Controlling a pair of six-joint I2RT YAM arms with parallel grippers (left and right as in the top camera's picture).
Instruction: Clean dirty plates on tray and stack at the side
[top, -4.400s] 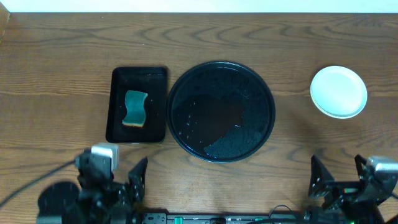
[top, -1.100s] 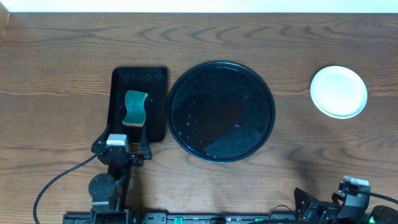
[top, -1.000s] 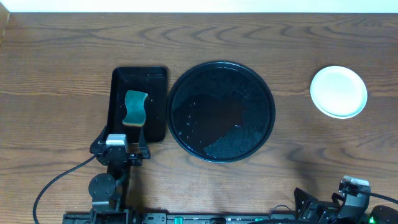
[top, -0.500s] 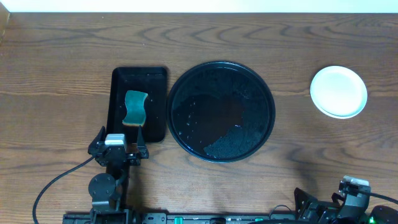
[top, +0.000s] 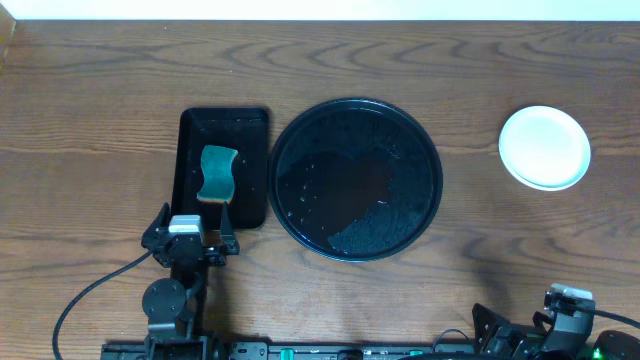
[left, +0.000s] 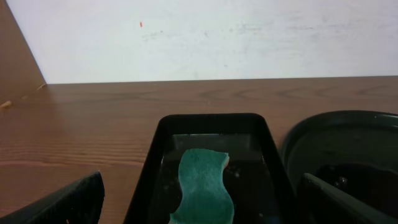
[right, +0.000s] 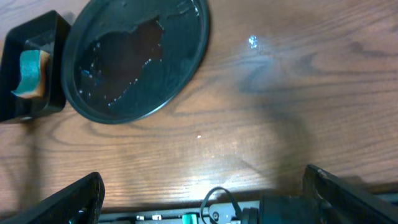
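Our left gripper (top: 193, 222), jaws apart, has advanced to the sponge tray's (top: 184, 170) six-o'clock edge. Our right gripper (right: 205, 196) is moving, also apart. The round tray (top: 400, 140) lies bare, with the plates (top: 544, 147) stacked at three o'clock: seemingly done.

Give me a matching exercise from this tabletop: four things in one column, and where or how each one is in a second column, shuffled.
Column one
1. green sponge
2. round black tray
3. pale plate
4. left gripper

Column two
A. resting on the bare tabletop, off to the robot's right
B. open, at the near end of the rectangular tray
C. wet-looking, with no plates on it
D. lying inside the rectangular tray

Pairs: 1-D, 2-C, 3-A, 4-B
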